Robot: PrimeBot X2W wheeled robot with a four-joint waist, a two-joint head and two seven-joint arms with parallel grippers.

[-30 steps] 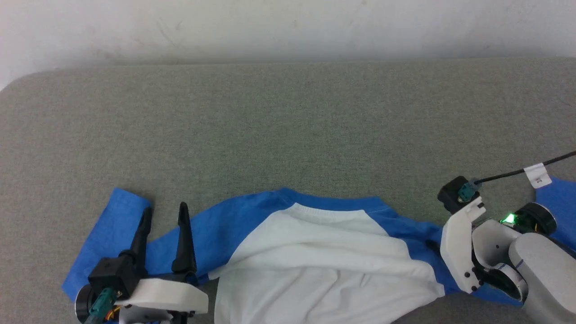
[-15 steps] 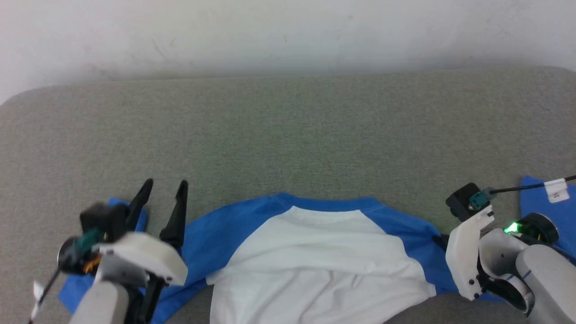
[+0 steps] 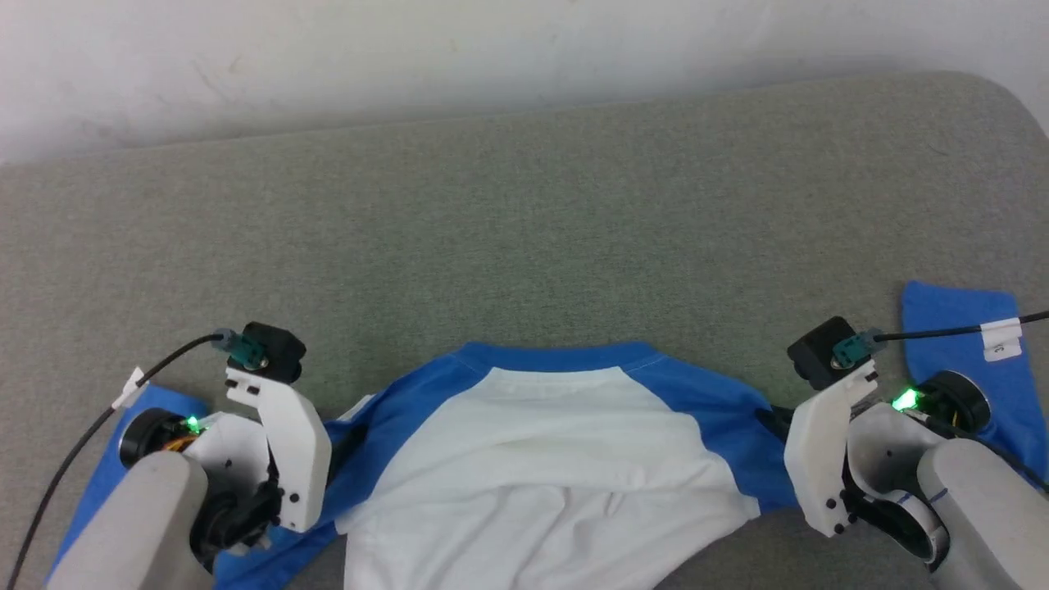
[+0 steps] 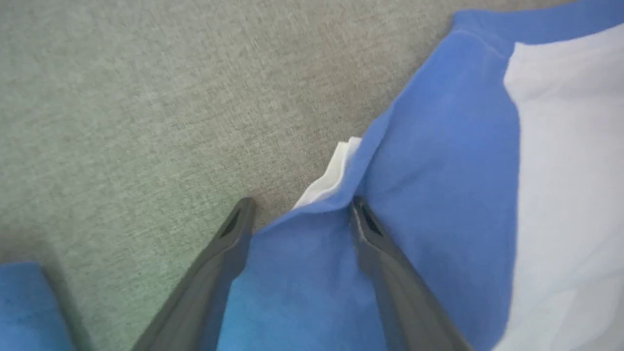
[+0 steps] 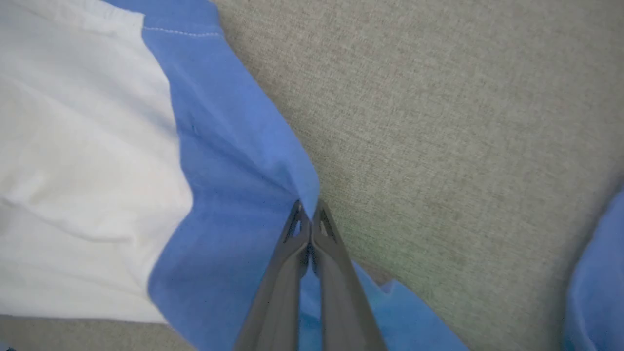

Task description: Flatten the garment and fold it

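Nearest to me, my left gripper (image 4: 302, 207) stands spread, its two dark fingers (image 4: 219, 263) well apart with a band of blue sleeve cloth lying between them. The tips reach the cloth's far edge, and I cannot tell whether either finger presses the fabric down. My right gripper (image 5: 306, 214) is closed tight, fingertips together on a raised fold in the blue edge of the garment (image 3: 533, 459), so it is pinching the shirt on my right side. In the head view both white wrist housings sit low, one at each side of the shirt, each with a small green light lit. The right cable (image 3: 934, 331), black with a white label, runs off from that wrist, and the left cable (image 3: 176, 354) does the same on the other side. The garment lies between them on the grey-green upholstered surface (image 3: 524, 229). Its white body is nearest me, loosely wrinkled and running off the bottom edge, with the blue collar band at its far side and blue shoulders sloping down toward each gripper. Just past my left fingertips a small layer of white cloth peeks out from under the blue edge. Farther out, a blue sleeve end lies on the surface beyond each wrist. Past the shirt the surface stretches to its far edge, meeting a pale wall (image 3: 492, 49).
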